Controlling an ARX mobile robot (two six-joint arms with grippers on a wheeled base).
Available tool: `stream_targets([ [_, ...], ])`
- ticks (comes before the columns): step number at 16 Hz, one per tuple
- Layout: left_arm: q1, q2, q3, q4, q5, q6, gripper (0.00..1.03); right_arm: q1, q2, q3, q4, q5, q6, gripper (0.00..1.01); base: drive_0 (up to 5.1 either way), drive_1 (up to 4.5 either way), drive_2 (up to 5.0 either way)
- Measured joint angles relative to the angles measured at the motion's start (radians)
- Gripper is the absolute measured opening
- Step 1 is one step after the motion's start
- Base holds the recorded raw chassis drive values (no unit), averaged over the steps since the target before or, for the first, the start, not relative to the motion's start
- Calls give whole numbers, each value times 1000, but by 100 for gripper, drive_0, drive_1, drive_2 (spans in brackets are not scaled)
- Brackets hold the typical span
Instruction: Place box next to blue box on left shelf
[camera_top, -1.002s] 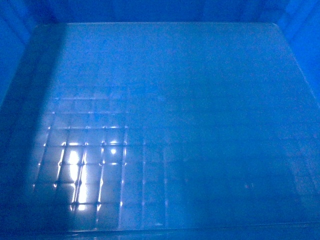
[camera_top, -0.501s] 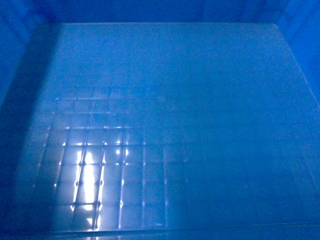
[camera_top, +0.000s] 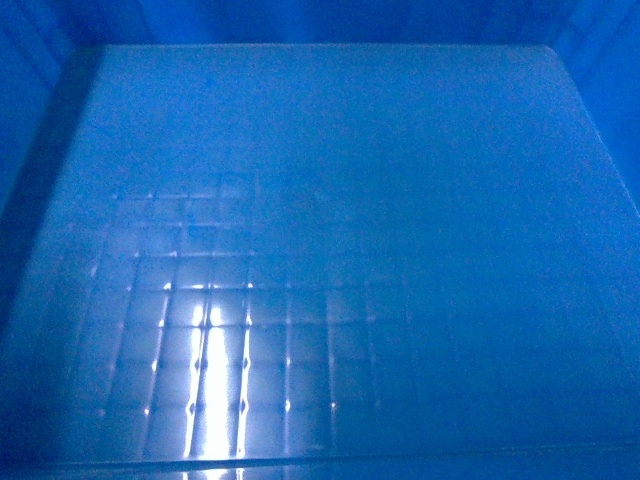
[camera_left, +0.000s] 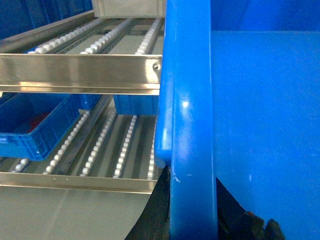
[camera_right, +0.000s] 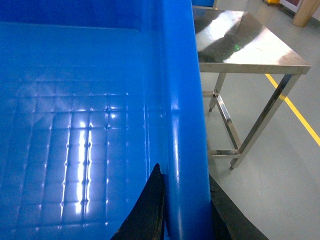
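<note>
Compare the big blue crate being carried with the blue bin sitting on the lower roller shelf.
The carried crate is held off the rack, each hand clamping a side rim; the shelf bin rests on the rollers. The carried crate fills the view and looks empty; the shelf bin looks shallower, with something red inside. Both are bright-blue plastic.

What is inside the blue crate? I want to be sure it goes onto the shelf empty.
The crate shows only its bare gridded floor with light glare in the head and right wrist views; nothing lies there. Its near edge and the corners below the frames are out of sight.
</note>
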Motion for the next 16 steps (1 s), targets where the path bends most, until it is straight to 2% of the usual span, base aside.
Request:
stream_targets([
  [16,0,0,0,-2,0,0,9,0,-1,-1,-1,1,0,12,-485,142,334],
])
